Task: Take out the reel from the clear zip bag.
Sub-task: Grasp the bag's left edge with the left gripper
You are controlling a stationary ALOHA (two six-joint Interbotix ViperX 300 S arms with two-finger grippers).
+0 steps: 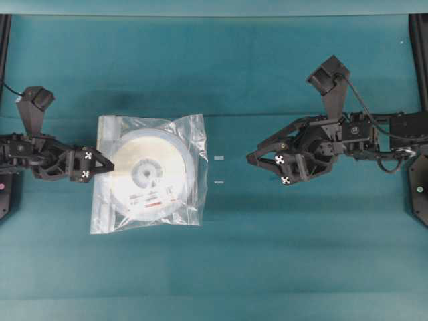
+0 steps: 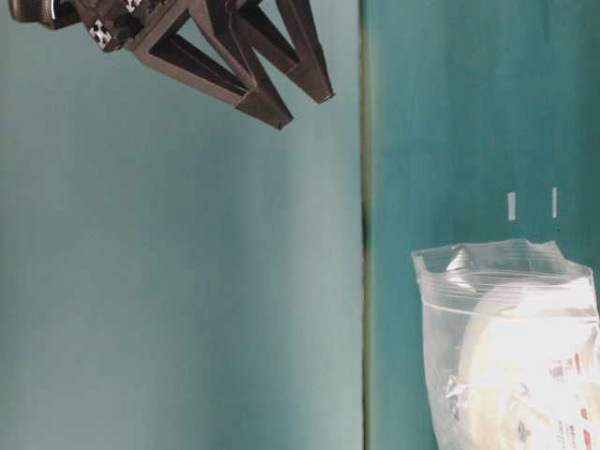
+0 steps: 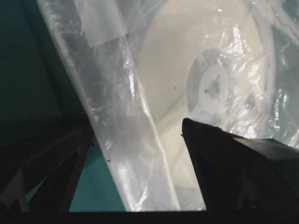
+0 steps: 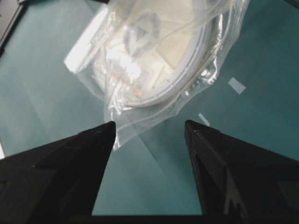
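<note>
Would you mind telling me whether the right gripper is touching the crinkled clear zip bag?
Apart. The overhead view shows bare teal table between the right gripper and the clear zip bag.

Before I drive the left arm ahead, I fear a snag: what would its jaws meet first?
Probably the clear zip bag: its edge already lies between the open left gripper's jaws, the reel behind.

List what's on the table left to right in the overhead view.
left gripper → clear zip bag with the reel inside → two small white tape marks → right gripper
</note>
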